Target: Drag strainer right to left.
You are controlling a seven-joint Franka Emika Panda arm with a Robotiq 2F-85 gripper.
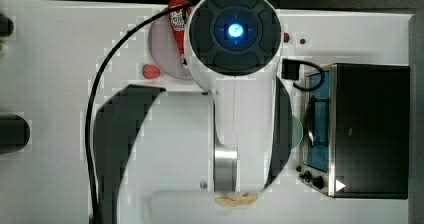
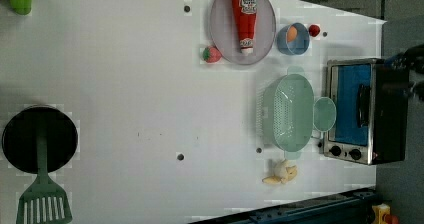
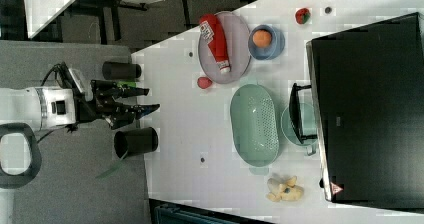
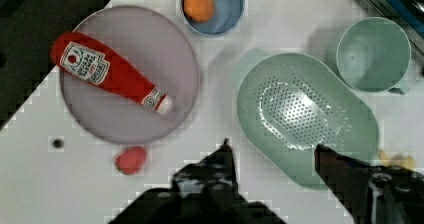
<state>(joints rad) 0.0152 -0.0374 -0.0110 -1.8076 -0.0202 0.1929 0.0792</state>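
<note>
Strainer (image 3: 254, 124) lying on table (image 3: 190, 134) just beside cup (image 3: 296, 126), near toaster oven (image 3: 370, 104). Pincer (image 3: 146, 98) hovering released, empty, well apart beyond table edge. Left view showing black pan (image 2: 40, 139) and spatula (image 2: 43, 196) at far table end.

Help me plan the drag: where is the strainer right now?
In the left view the strainer sits toward the right, on the white table, between the toaster oven and open tabletop, touching the mint cup, below the plate.
</note>
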